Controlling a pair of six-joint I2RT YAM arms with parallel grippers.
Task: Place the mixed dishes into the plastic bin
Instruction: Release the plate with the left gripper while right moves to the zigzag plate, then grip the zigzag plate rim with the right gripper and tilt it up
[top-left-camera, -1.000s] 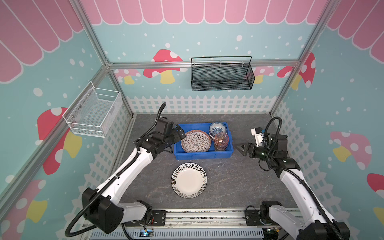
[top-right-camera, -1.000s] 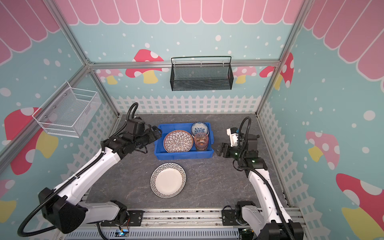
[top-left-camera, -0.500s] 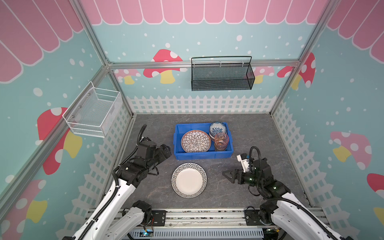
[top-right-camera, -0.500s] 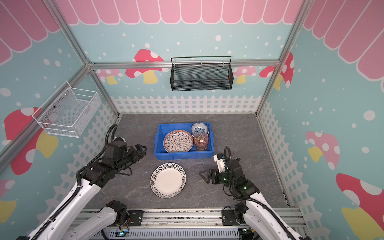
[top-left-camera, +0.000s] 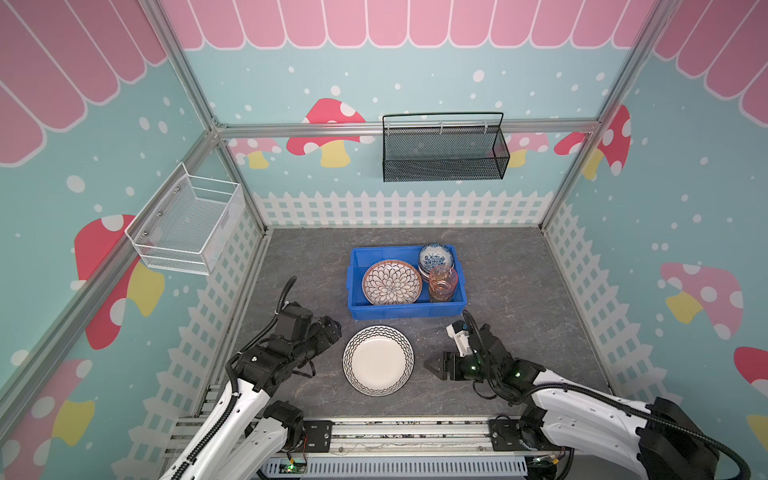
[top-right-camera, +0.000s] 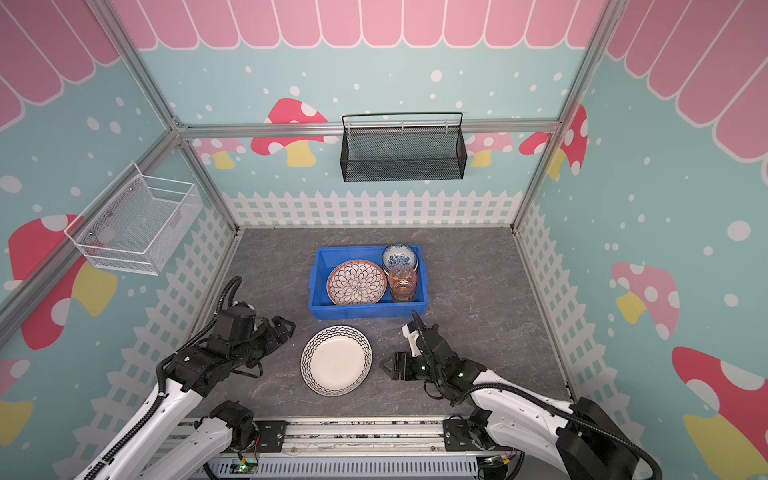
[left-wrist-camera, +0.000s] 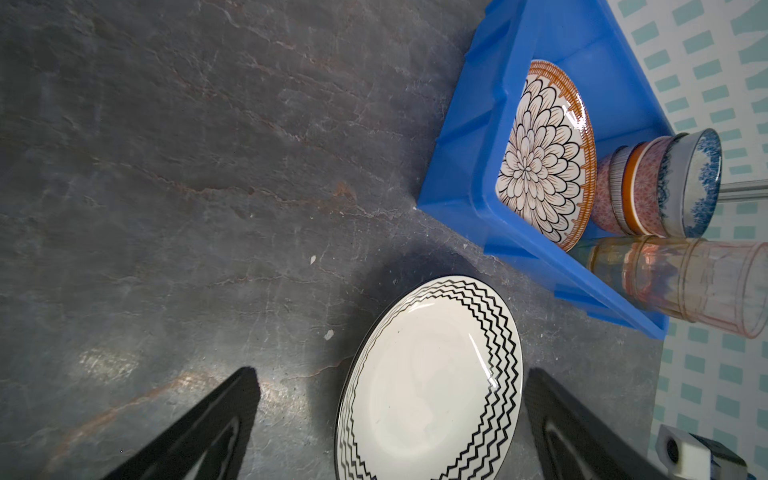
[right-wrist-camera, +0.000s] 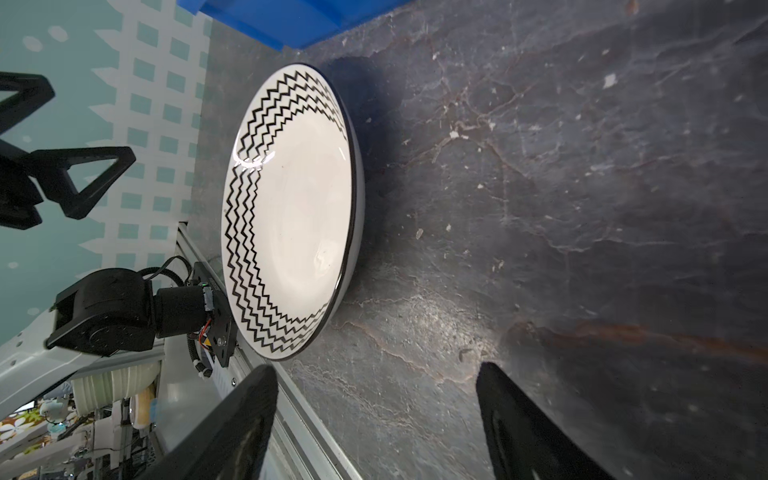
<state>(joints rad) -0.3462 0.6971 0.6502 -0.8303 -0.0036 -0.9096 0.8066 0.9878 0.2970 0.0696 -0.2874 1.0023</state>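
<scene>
Zigzag plate (top-left-camera: 378, 360) lies outside bin (top-left-camera: 352, 270) | left gripper (top-left-camera: 332, 330), right gripper (top-left-camera: 430, 365) flank it, both jaws spread, empty | advice: pinch raised rim, lift level over bin wall

Dark grey stone-look tabletop (top-left-camera: 519, 286) — blue plastic bin (top-left-camera: 405, 311) stands near middle; white zigzag-rimmed plate (top-left-camera: 378, 360) lies flat just in front of bin — narrow gap between them

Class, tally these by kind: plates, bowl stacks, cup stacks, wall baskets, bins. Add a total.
Plates: 2, petal plate and zigzag plate
Bowl stack: 1
Cup stack: 1
Wall baskets: 2, black mesh basket and white wire basket
Bins: 1, blue bin
Total: 7
</scene>
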